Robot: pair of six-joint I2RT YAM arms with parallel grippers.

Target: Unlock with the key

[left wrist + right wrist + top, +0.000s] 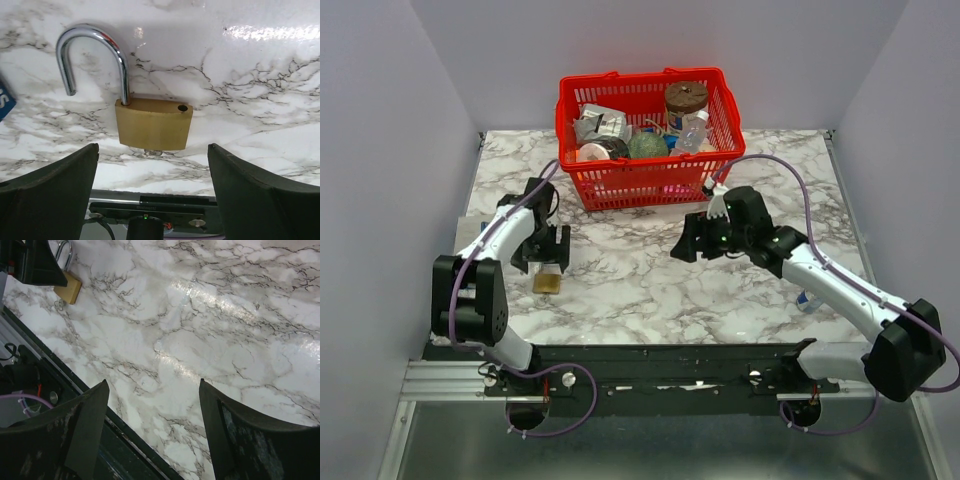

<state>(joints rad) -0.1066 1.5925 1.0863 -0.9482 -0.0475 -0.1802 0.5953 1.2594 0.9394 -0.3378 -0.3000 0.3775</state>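
A brass padlock point(153, 123) lies flat on the marble table with its steel shackle point(93, 55) swung open, one leg out of the body. A silver key tip point(150, 151) shows at the lock's bottom edge. The padlock also shows in the top view point(547, 283) and in the right wrist view point(69, 286). My left gripper point(152, 172) is open and empty, its fingers spread just short of the lock. My right gripper point(154, 390) is open and empty over bare marble mid-table, and shows in the top view point(692, 240).
A red basket point(647, 172) with several items stands at the back centre. A grey box point(472, 233) sits by the left arm. A small blue and white object point(807, 300) lies under the right arm. The black rail point(650, 352) marks the near table edge.
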